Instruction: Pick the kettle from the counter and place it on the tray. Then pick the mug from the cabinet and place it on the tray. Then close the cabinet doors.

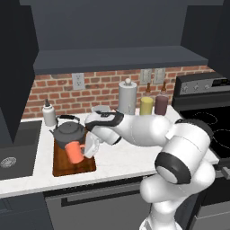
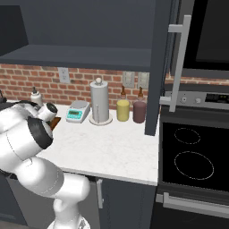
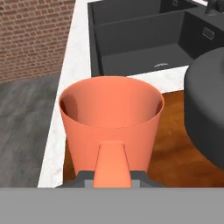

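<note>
The dark grey kettle (image 1: 68,130) (image 3: 208,105) stands on the back half of the brown wooden tray (image 1: 84,167) (image 3: 175,159) on the white counter (image 1: 121,158). My gripper (image 1: 89,146) (image 3: 112,176) is shut on the handle of the orange-red mug (image 1: 74,152) (image 3: 111,120). It holds the mug tilted over the tray's front half, just in front of the kettle, its mouth turned toward the sink. Whether the mug touches the tray I cannot tell. The cabinet (image 1: 117,31) above is open, with one door (image 2: 163,67) swung out by the stove.
A dark sink (image 1: 13,152) (image 3: 144,39) lies left of the tray. A soap bottle (image 1: 49,114), a steel paper-towel cylinder (image 1: 127,98), a yellow jar (image 1: 146,106) and a maroon jar (image 1: 161,104) line the brick wall. A small scale (image 2: 78,112) sits there too. The stove (image 1: 207,121) is on the right.
</note>
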Robot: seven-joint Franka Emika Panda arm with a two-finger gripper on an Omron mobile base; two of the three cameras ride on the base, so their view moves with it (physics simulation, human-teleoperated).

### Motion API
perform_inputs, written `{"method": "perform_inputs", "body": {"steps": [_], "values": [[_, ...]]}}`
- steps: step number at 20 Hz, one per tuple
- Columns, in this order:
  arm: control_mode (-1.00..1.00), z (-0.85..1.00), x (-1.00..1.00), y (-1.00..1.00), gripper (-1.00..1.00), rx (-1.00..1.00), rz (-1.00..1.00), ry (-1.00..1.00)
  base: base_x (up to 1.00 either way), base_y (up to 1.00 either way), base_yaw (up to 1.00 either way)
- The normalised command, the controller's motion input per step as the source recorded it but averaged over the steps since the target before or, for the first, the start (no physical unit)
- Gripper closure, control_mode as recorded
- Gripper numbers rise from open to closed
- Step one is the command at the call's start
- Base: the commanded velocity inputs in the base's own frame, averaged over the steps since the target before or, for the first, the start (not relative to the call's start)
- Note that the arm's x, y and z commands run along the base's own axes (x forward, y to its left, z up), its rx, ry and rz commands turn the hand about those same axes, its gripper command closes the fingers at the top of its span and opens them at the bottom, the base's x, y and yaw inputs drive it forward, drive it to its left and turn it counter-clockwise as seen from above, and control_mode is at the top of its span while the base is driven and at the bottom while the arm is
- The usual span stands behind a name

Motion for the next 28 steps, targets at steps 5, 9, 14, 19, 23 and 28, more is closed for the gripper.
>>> {"method": "perform_inputs", "body": {"steps": [5,9,14,19,23,28], "values": [[-1.0,-0.32,0.08,0.27,1.0,-0.03,0.0,-0.04,0.0,0.0,0.0],[-1.0,-0.29,0.21,0.08,1.0,-0.08,0.0,-0.09,0.0,0.0,0.0],[-1.0,-0.25,0.16,0.0,1.0,-0.1,-0.03,-0.13,0.0,0.0,0.0],[-1.0,-0.24,0.01,0.0,1.0,-0.05,-0.02,-0.12,0.0,0.0,0.0],[-1.0,-0.3,-0.01,0.0,1.0,0.0,-0.02,-0.04,0.0,0.0,0.0],[-1.0,-0.34,-0.11,-0.03,-1.0,0.0,-0.04,-0.02,0.0,0.0,0.0]]}}
